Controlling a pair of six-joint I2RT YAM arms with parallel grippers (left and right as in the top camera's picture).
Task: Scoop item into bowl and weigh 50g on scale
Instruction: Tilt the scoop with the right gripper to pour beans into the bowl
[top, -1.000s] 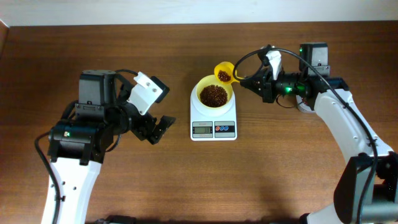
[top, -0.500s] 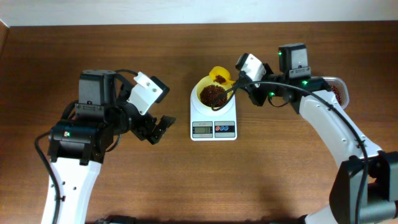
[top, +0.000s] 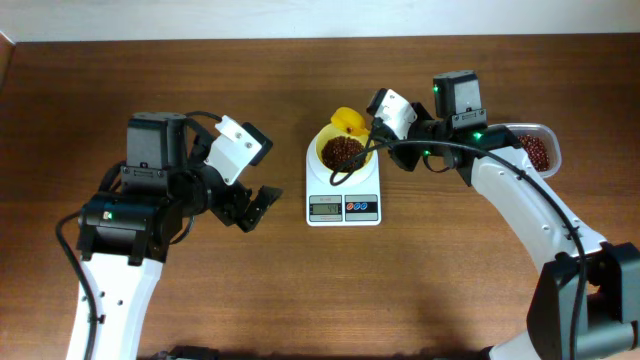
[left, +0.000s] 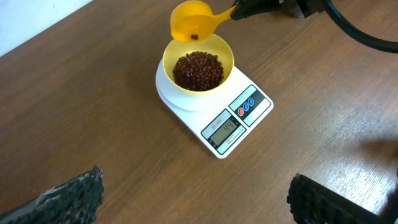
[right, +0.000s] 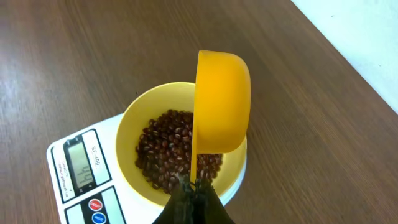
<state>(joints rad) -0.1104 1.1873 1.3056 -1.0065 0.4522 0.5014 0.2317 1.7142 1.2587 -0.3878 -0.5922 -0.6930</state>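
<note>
- The right gripper (top: 375, 128) is closed tight on the handle of the yellow scoop (right: 221, 102). A second ago it held the scoop level and loaded, just beside the far right rim of the bowl.
- Now the scoop is turned on its side above the far rim of the bowl (left: 166, 62). In the left wrist view only one bean remains inside it, so the load was poured out.
- The beans (right: 165, 146) make a heap in the bowl, which stands on the scale (top: 330, 192) in the middle of the desk (top: 450, 280).
- The display (left: 225, 130) seems to read 44, but the digits are small. If so, the weight is a little under the target, and I judge that a small extra portion is needed, poured slowly to avoid overshoot.
- More beans lie in the clear tub (top: 538, 150), far right.
- The left gripper (top: 258, 207) stands wide open and holds nothing, left of the scale; it has not moved.
</note>
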